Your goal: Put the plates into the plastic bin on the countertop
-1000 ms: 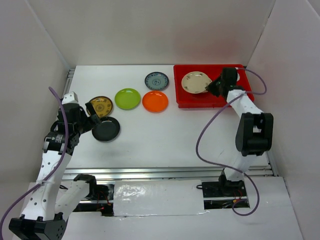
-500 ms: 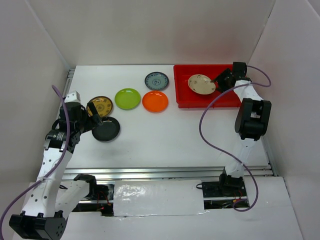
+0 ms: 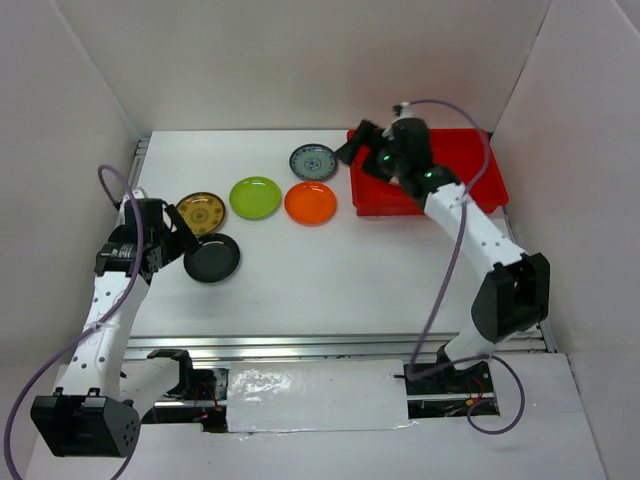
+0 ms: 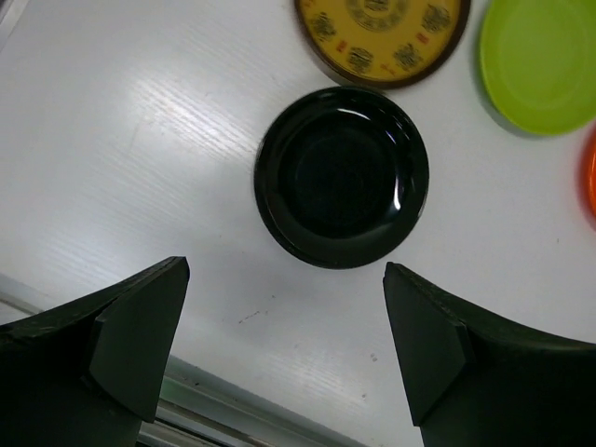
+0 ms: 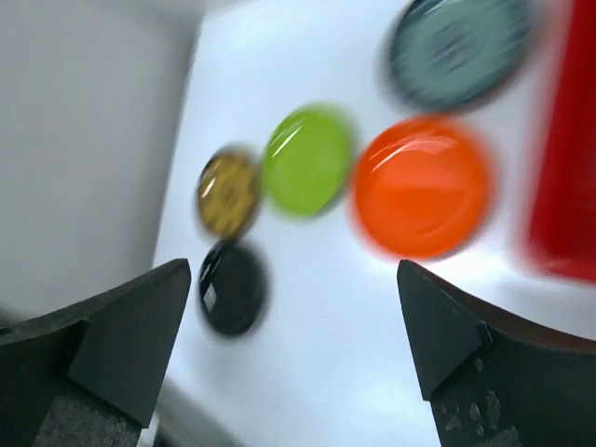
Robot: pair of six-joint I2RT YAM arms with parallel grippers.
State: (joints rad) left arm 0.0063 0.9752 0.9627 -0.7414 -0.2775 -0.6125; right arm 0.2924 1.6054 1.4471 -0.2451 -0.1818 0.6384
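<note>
Five plates lie on the white countertop [image 3: 330, 270]: blue-grey [image 3: 313, 161], lime green [image 3: 255, 197], orange [image 3: 310, 203], brown-gold [image 3: 201, 213] and black [image 3: 212, 258]. My left gripper [image 3: 180, 240] hovers open just left of the black plate [image 4: 342, 177], nothing between its fingers [image 4: 140, 335]. My right gripper [image 3: 358, 146] is open and empty above the left end of the red plastic bin [image 3: 475, 172]. Its blurred wrist view looks at the orange plate [image 5: 424, 186], the lime plate [image 5: 307, 158] and the black plate [image 5: 231, 287]. The right arm hides part of the bin's inside.
White walls enclose the table on three sides. A metal rail [image 3: 330, 345] runs along the front edge. The brown-gold plate [image 4: 382, 37] lies close behind the black one, and the bin's wall [image 5: 568, 168] shows at the right wrist view's right edge.
The right gripper opened, let go of a cream plate in the bin, and swung left to the bin's left end. The left arm shifted only slightly.
</note>
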